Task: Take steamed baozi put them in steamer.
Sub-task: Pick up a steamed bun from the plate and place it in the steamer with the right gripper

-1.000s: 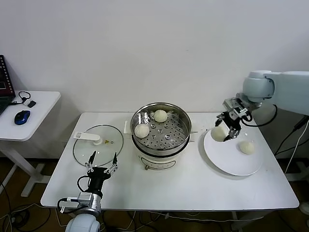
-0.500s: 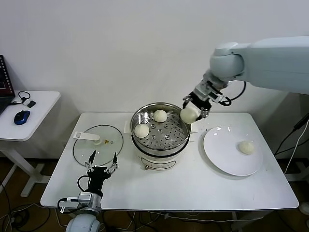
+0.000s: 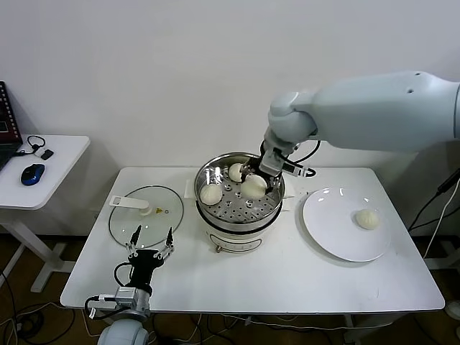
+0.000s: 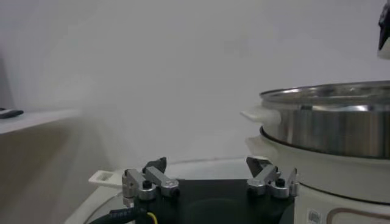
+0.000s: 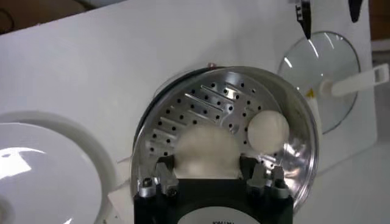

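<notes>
My right gripper is shut on a cream-white baozi and holds it over the right part of the perforated tray in the shiny steamer. Two baozi lie in the steamer, one at its left and one at the back. A fourth baozi lies on the white plate. In the right wrist view, the held baozi sits between my fingers, with one tray baozi beside it. My left gripper is open and empty at the table's front left.
The glass lid with its white handle lies flat to the left of the steamer, just beyond my left gripper. A side table with a blue mouse stands at the far left. The left wrist view shows the steamer's wall.
My right arm has carried the baozi from above the plate leftward over the steamer's rim and over the tray. The left arm has not moved.
</notes>
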You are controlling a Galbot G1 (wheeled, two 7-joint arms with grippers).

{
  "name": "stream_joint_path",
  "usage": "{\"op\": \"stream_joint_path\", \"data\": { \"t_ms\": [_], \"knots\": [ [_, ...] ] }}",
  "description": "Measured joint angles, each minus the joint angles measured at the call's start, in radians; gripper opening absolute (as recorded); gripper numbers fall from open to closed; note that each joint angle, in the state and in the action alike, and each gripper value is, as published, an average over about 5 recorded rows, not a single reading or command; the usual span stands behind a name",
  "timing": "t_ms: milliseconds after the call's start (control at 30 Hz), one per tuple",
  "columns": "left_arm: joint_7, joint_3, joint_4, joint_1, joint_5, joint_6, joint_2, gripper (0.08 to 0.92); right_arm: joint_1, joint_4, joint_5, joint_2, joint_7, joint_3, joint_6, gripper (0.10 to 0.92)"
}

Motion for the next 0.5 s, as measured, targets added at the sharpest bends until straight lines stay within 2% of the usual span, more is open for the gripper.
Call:
{"op": "stream_joint_path", "data": {
  "t_ms": [500],
  "knots": [
    [-0.003, -0.009, 0.009, -0.003, -0.002, -0.004, -0.007, 0.823, -0.129, -0.095, -0.086, 0.086, 0.013, 0.029, 0.066, 0.696]
  ]
}}
